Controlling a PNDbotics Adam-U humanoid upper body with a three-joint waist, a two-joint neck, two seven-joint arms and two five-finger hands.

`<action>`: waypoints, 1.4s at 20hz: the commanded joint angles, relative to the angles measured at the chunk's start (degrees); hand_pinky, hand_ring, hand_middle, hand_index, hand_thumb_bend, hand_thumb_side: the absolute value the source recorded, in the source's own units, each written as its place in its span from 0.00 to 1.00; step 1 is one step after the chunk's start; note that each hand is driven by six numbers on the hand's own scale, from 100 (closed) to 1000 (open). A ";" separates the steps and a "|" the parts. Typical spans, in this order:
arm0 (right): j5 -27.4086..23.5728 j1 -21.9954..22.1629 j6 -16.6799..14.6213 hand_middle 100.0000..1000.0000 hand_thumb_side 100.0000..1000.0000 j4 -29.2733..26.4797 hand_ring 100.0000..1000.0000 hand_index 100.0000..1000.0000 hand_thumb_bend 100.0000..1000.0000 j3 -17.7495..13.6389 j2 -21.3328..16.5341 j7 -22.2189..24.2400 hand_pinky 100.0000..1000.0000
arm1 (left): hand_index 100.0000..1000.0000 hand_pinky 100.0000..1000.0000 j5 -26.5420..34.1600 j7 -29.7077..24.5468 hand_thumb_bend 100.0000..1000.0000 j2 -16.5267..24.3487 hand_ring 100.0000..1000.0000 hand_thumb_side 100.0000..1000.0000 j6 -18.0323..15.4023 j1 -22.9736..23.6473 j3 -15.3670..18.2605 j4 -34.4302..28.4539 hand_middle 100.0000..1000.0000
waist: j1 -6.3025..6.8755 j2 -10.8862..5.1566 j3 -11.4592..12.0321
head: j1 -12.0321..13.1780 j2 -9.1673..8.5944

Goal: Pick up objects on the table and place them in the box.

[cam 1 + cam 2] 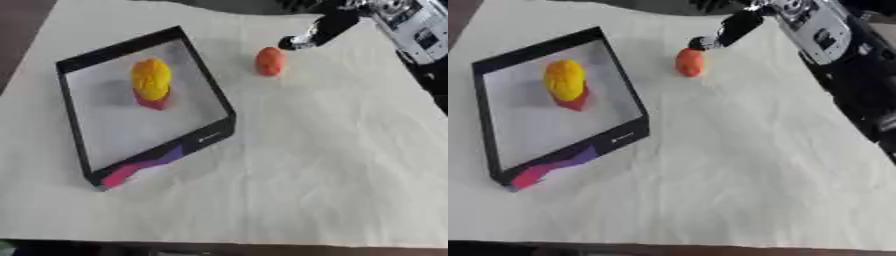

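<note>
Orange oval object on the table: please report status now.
Right hand above and beside orange oval object, holding nothing. Left hand unseen. Yellow and red pieces already in black-rimmed box. Nothing in the way.

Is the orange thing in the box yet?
No, out. The orange thing lies on the table, right of the box. The right hand reaches toward it. Yellow and red things are inside.

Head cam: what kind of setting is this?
Likely a lab or test bench: a table under pale cloth, a black-rimmed box holding a yellow object, an orange object outside it near the right hand.
</note>
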 commanded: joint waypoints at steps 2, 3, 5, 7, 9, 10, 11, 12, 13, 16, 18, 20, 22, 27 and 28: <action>-1.50 -0.46 0.25 0.77 0.31 0.44 0.82 0.87 0.43 -0.18 -0.76 1.42 0.88 | 0.79 0.67 -0.01 0.10 0.41 0.78 0.60 0.42 0.25 -0.95 0.40 -0.92 0.73 | -0.28 0.18 0.16 | 0.06 -0.09; -1.74 -0.39 0.35 0.77 0.32 0.70 0.82 0.87 0.43 -0.09 -0.51 1.66 0.88 | 0.79 0.67 0.00 0.12 0.41 0.72 0.60 0.42 0.29 -1.00 0.39 -0.92 0.73 | -0.29 0.26 0.27 | 0.06 -0.09; -2.10 -0.31 0.41 0.77 0.33 1.20 0.82 0.87 0.43 0.05 -0.08 2.13 0.88 | 0.79 0.67 0.00 0.16 0.42 0.63 0.59 0.42 0.35 -1.14 0.39 -0.92 0.73 | -0.29 0.37 0.46 | 0.01 -0.09; -2.37 -0.22 0.32 0.77 0.34 1.65 0.82 0.87 0.43 0.11 0.19 2.58 0.88 | 0.79 0.67 -0.02 0.18 0.42 0.57 0.59 0.42 0.36 -1.31 0.38 -0.92 0.73 | -0.31 0.49 0.66 | 0.04 -0.09; -2.60 -0.07 0.19 0.77 0.35 2.06 0.82 0.87 0.43 0.12 0.35 2.97 0.88 | 0.79 0.67 -0.05 0.19 0.42 0.52 0.59 0.41 0.38 -1.48 0.35 -0.92 0.73 | -0.37 0.58 0.82 | 0.12 -0.09; -2.59 0.03 0.12 0.77 0.35 2.23 0.82 0.87 0.43 0.10 0.36 3.10 0.88 | 0.79 0.67 -0.08 0.20 0.42 0.50 0.59 0.41 0.38 -1.57 0.34 -0.92 0.73 | -0.41 0.62 0.88 | 0.17 -0.09; -2.54 0.12 0.03 0.77 0.35 2.38 0.82 0.87 0.44 0.07 0.34 3.17 0.88 | 0.79 0.67 -0.10 0.21 0.42 0.48 0.59 0.41 0.40 -1.63 0.33 -0.92 0.73 | -0.46 0.67 0.94 | 0.22 -0.09; -2.50 0.22 -0.06 0.77 0.36 2.54 0.82 0.87 0.44 -0.01 0.30 3.20 0.88 | 0.79 0.67 -0.12 0.22 0.42 0.48 0.59 0.41 0.41 -1.70 0.32 -0.92 0.73 | -0.51 0.73 1.00 | 0.25 -0.09; -2.49 0.29 -0.14 0.77 0.36 2.73 0.82 0.87 0.44 -0.12 0.26 3.19 0.88 | 0.79 0.67 -0.14 0.23 0.42 0.48 0.59 0.41 0.42 -1.78 0.30 -0.92 0.73 | -0.58 0.80 1.07 | 0.26 -0.09; -2.38 0.32 -0.36 0.76 0.35 3.34 0.82 0.87 0.44 -0.51 0.14 2.78 0.88 | 0.78 0.67 -0.18 0.24 0.42 0.41 0.59 0.41 0.43 -2.05 0.24 -0.92 0.73 | -0.70 1.10 1.33 | 0.23 -0.09; -2.26 0.27 -0.51 0.76 0.35 3.64 0.82 0.87 0.44 -0.63 0.09 2.55 0.88 | 0.78 0.67 -0.18 0.25 0.43 0.37 0.59 0.41 0.44 -2.21 0.21 -0.92 0.73 | -0.73 1.30 1.49 | 0.15 -0.09; -1.69 0.17 -0.63 0.77 0.35 3.92 0.82 0.87 0.44 -0.80 -0.02 2.24 0.88 | 0.78 0.67 -0.21 0.30 0.43 0.31 0.59 0.41 0.45 -2.34 0.22 -0.92 0.73 | -0.75 1.55 1.64 | 0.02 -0.09; -0.81 0.07 -0.72 0.77 0.36 4.44 0.83 0.87 0.45 -0.99 0.01 1.90 0.88 | 0.78 0.67 -0.22 0.37 0.43 0.29 0.59 0.41 0.50 -2.42 0.22 -0.92 0.73 | -0.81 1.80 1.77 | -0.24 -0.09; 0.59 -0.34 -0.92 0.77 0.36 6.11 0.83 0.87 0.45 -1.50 0.50 1.24 0.88 | 0.78 0.67 -0.21 0.46 0.43 0.22 0.59 0.41 0.54 -2.76 0.18 -0.92 0.73 | -0.87 2.45 2.03 | -1.08 -0.09; 0.80 -0.47 -0.98 0.77 0.36 6.38 0.83 0.87 0.45 -1.53 0.56 1.18 0.88 | 0.78 0.67 -0.20 0.47 0.43 0.21 0.59 0.41 0.55 -2.81 0.17 -0.92 0.73 | -0.88 2.59 2.09 | -1.27 -0.09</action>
